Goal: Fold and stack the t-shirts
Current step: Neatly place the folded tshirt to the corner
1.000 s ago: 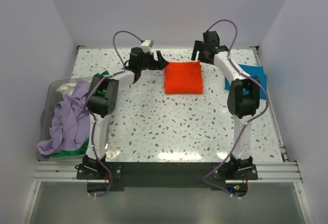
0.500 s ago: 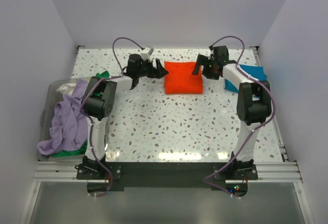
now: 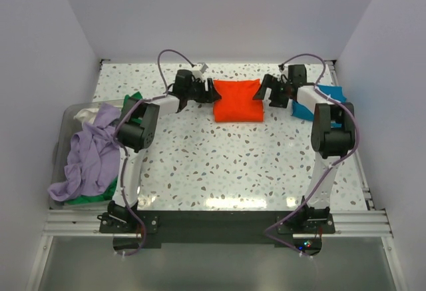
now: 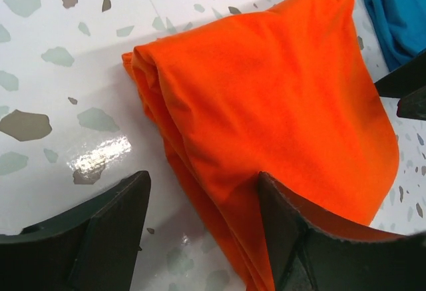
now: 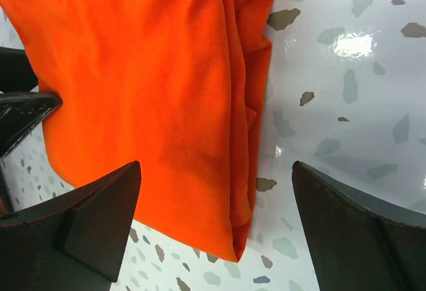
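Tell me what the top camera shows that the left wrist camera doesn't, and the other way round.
Only the top camera: the bin at the table's left edge, heaped with a lavender shirt.
Only the left wrist camera: the stacked fold layers along the edge of the orange shirt, lying between the open fingers of the left gripper.
Both: the orange shirt, folded on the speckled table, and the teal shirt off to its right.
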You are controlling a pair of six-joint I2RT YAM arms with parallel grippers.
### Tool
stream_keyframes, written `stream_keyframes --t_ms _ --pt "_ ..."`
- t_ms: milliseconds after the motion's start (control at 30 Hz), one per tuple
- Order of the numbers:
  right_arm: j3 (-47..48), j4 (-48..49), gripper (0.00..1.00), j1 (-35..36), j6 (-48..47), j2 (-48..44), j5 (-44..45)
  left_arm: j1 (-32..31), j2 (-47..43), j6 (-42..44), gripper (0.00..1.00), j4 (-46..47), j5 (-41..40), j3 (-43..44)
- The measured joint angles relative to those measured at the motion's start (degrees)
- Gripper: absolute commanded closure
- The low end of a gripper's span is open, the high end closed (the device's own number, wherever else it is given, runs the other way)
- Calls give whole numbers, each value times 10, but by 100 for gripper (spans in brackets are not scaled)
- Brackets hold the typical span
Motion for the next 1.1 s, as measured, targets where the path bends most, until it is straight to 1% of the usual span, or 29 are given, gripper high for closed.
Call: stream_keyframes --t_ms 33,67,133,167,333,367,433,700,900,933,1033,1067,1100 --pt "5 1 1 0 0 9 -7 -1 5 2 35 -10 -3 6" --pt "9 1 1 0 0 17 -13 -1 9 2 40 -18 -6 12" --pt "14 1 1 0 0 31 -22 -1 14 3 47 -29 -13 21" --pt "17 1 1 0 2 39 -27 -1 15 4 53 -35 -15 24" --pt "47 2 2 -1 2 62 -53 -2 19 8 69 -58 -21 33" --pt "52 3 3 -1 2 66 -59 -2 22 9 73 -64 -20 39" --pt "57 3 5 -1 2 73 -71 -2 28 11 78 -74 -21 50" --pt "77 14 16 0 4 100 -132 -3 38 12 82 -93 -20 70" --pt "100 12 28 13 4 121 -151 -5 46 13 83 -98 -19 82" --pt "102 12 33 16 4 123 -153 -6 46 13 84 -99 -19 83" --pt "109 12 41 23 3 133 -157 -8 47 13 84 -100 -20 85" --pt "110 12 49 24 2 134 -156 -9 47 13 84 -101 -20 86" --pt "110 11 54 26 2 135 -154 -9 48 13 83 -101 -20 87"
